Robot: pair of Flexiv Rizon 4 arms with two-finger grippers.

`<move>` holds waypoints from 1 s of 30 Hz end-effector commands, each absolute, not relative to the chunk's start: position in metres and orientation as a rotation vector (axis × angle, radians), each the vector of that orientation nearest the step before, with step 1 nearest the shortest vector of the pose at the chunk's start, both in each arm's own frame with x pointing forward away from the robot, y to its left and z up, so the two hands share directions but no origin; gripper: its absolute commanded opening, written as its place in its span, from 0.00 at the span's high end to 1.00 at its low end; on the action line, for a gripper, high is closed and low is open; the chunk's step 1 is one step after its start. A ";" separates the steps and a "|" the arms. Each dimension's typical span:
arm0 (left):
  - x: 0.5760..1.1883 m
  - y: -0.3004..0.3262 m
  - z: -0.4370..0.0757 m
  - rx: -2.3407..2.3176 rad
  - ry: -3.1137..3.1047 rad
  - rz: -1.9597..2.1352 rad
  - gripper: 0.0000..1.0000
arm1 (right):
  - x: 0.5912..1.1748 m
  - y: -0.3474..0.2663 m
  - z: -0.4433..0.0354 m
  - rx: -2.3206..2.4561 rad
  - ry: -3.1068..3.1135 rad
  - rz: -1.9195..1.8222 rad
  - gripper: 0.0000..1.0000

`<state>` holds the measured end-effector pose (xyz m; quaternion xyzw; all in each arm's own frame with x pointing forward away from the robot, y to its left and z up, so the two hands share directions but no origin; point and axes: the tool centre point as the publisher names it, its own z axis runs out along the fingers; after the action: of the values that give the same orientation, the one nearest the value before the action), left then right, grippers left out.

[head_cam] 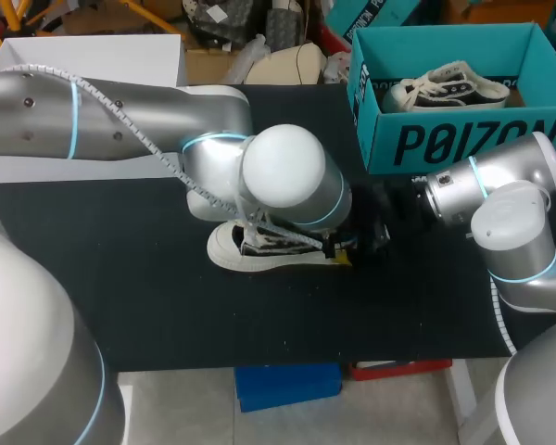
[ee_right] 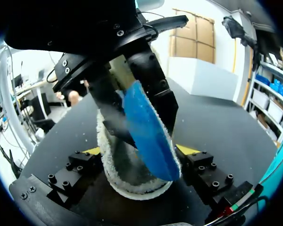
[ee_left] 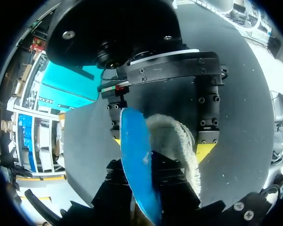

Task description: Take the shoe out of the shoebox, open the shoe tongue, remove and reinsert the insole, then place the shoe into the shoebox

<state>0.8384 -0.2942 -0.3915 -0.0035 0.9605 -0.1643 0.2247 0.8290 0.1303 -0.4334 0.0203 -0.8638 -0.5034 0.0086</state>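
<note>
A white low sneaker (head_cam: 230, 248) lies on its sole on the black table (head_cam: 120, 278), mostly under my left arm. My left gripper (ee_right: 141, 122) comes down over the heel opening, its black fingers shut on a blue insole (ee_right: 148, 136) that stands up out of the shoe. From close up the blue insole (ee_left: 137, 160) rises beside the fleece-lined heel rim (ee_left: 179, 141). My right gripper (ee_right: 139, 150) is open at the heel, one yellow tip close on either side of the heel rim (ee_right: 132, 188). It sits behind the heel (head_cam: 375, 232).
A teal shoebox (head_cam: 463, 139) stands open at the back right with a second sneaker (head_cam: 449, 88) inside. A white box (head_cam: 93, 60) sits at the back left. The black mat runs bare along the front and left.
</note>
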 end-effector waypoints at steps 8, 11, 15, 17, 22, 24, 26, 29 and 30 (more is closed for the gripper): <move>0.826 -0.281 -0.374 0.101 2.738 -0.594 1.00 | 0.828 0.130 -0.435 0.063 -2.700 -1.569 1.00; 0.823 -0.277 -0.366 0.104 2.745 -0.631 1.00 | 0.828 0.130 -0.435 0.063 -2.700 -1.569 1.00; 0.817 -0.276 -0.357 0.117 2.762 -0.709 1.00 | 0.828 0.130 -0.435 0.063 -2.700 -1.569 1.00; 0.814 -0.278 -0.351 0.120 2.765 -0.749 1.00 | 0.828 0.130 -0.435 0.063 -2.700 -1.569 1.00; 0.806 -0.285 -0.335 0.140 2.760 -0.839 1.00 | 0.828 0.130 -0.435 0.063 -2.700 -1.569 1.00; 0.803 -0.289 -0.326 0.152 2.758 -0.897 1.00 | 0.828 0.130 -0.435 0.063 -2.700 -1.569 1.00; 0.800 -0.294 -0.317 0.161 2.747 -0.931 1.00 | 0.828 0.130 -0.435 0.063 -2.700 -1.569 1.00; 0.793 -0.303 -0.299 0.178 2.722 -0.986 1.00 | 0.828 0.130 -0.435 0.063 -2.700 -1.569 1.00; 0.791 -0.306 -0.293 0.188 2.714 -1.019 1.00 | 0.828 0.130 -0.435 0.063 -2.700 -1.569 1.00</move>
<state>0.7961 -0.3093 -0.3020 0.0586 0.9329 -0.3337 0.1220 0.8273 0.1310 -0.4328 0.0202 -0.8639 -0.5032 0.0085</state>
